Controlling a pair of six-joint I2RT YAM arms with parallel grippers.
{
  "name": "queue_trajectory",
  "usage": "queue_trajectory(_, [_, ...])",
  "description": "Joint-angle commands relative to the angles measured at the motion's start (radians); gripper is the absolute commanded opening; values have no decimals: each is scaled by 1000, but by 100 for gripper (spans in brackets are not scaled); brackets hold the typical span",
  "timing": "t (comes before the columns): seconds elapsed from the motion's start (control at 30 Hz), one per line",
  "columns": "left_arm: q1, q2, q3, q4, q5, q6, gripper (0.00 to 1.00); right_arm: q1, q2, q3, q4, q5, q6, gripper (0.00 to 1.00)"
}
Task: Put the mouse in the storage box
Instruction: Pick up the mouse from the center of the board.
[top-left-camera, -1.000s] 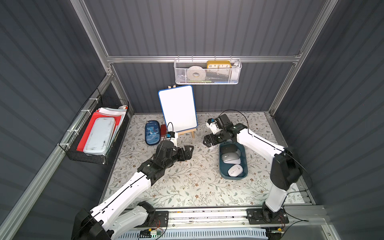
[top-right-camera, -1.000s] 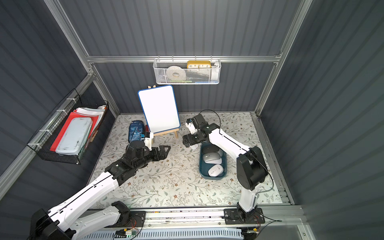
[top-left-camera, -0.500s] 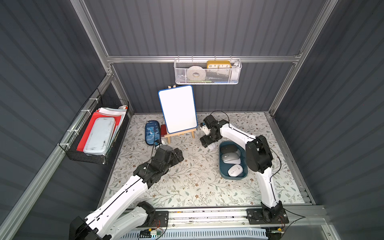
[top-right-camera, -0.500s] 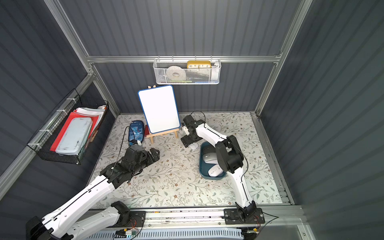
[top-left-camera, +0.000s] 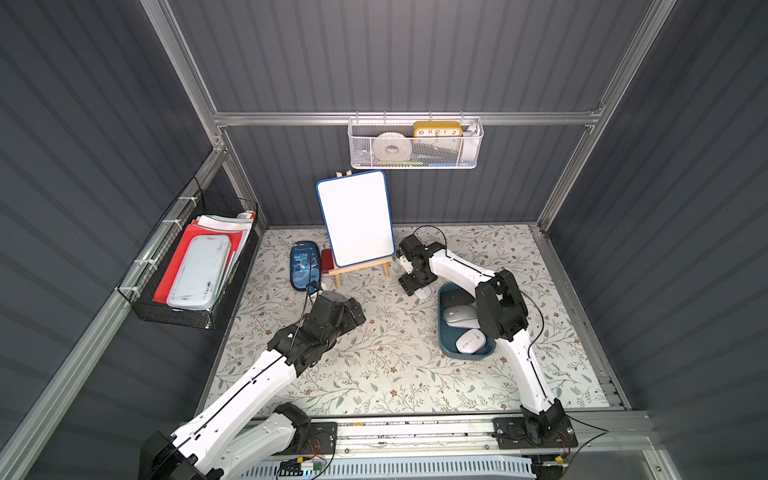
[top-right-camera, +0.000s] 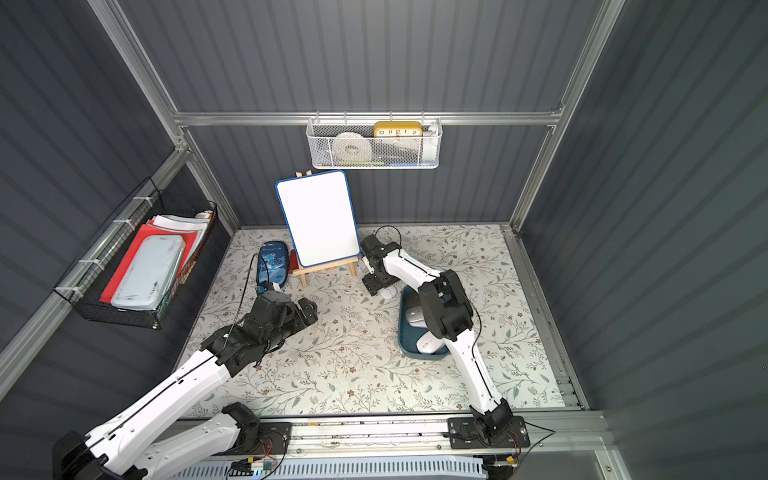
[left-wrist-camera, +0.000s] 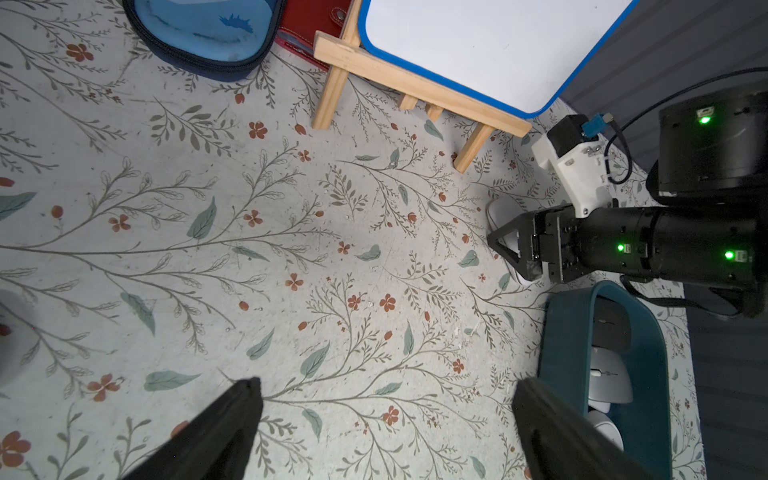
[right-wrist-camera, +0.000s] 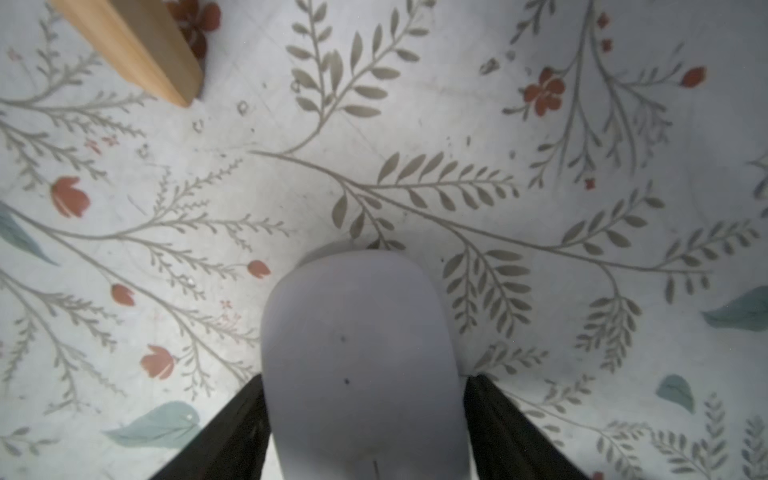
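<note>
Claw snug around mouse — right arm low

Mid mat is wide open, tons of room btwn the left arm & the storage box. Far side's tight tho: easel + pencil case block it, right gripper on the mouse plugs the gap btwn easel & box, and the right arm's elbow hangs over the box.

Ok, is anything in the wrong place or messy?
One white mouse lies on the floral mat just outside the storage box, the right gripper closed around its sides. Three other mice already sit inside. Nothing looks spilled or broken.
</note>
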Motion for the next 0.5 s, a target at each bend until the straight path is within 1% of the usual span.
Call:
queue_trajectory(0.0, [0,6,27,-33,-17,-10,99,14,35,12,-51,17,9,70])
queue_trajectory(0.13, [0,5,26,-35,-15,-9,99,28,26,12,-55,22,12,56])
queue_trajectory(0.33, [0,0,34,-47,-22,-31,99,46,-43,13,-48,3,35,47])
queue_trajectory(0.47, [0,-4,34,-52,-22,-51,99,53,-123,12,-40,-26,54,46])
